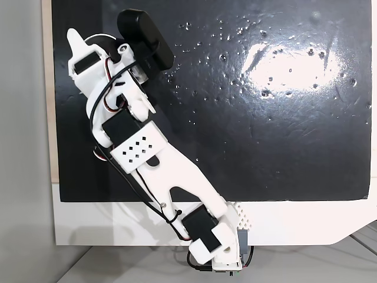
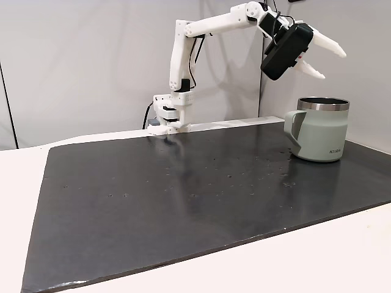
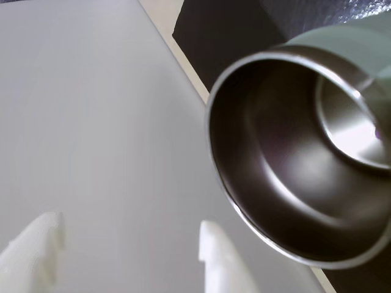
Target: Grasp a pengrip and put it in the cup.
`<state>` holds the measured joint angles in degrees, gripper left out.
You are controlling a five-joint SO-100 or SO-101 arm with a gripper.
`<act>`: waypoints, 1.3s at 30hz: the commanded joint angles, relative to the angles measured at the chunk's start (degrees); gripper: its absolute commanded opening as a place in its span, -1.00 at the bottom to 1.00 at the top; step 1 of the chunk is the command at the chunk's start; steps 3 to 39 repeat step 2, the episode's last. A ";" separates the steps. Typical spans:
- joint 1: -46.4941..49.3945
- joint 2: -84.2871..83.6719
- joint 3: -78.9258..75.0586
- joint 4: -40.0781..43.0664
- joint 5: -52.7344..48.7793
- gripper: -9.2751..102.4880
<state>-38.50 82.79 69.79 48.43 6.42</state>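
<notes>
The cup (image 2: pixel 317 131) is a pale sage-green mug with a steel rim, standing on the black mat (image 2: pixel 183 189) at the right of a fixed view. My gripper (image 2: pixel 334 66) hangs open in the air above and slightly right of its mouth. The wrist view looks down into the cup's (image 3: pixel 293 177) shiny steel inside, and my gripper (image 3: pixel 129 224) shows two white fingertips (image 3: pixel 214 256) spread apart with nothing between them. A faint purple fleck (image 3: pixel 379 137) sits by the glare on the cup's floor; I cannot tell whether it is the pengrip.
The white arm (image 1: pixel 147 153) stretches from its base (image 1: pixel 221 253) at the mat's near edge to the upper left of a fixed view. A black camera housing (image 1: pixel 144 38) rides on the wrist. A grey wall stands close behind the cup.
</notes>
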 commanded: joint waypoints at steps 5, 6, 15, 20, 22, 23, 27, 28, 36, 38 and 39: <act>0.44 1.49 -3.96 0.35 -0.26 -0.36; 0.44 1.49 -3.96 0.35 -0.26 -0.36; 0.44 1.49 -3.96 0.35 -0.26 -0.36; 0.44 1.49 -3.96 0.35 -0.26 -0.36; 0.44 1.49 -3.96 0.35 -0.26 -0.36; 0.44 1.49 -3.96 0.35 -0.26 -0.36; 0.44 1.49 -3.96 0.35 -0.26 -0.36; 0.44 1.49 -3.96 0.35 -0.26 -0.36; 0.44 1.49 -3.96 0.35 -0.26 -0.36; 0.44 1.49 -3.96 0.35 -0.26 -0.36; 0.44 1.49 -3.96 0.35 -0.26 -0.36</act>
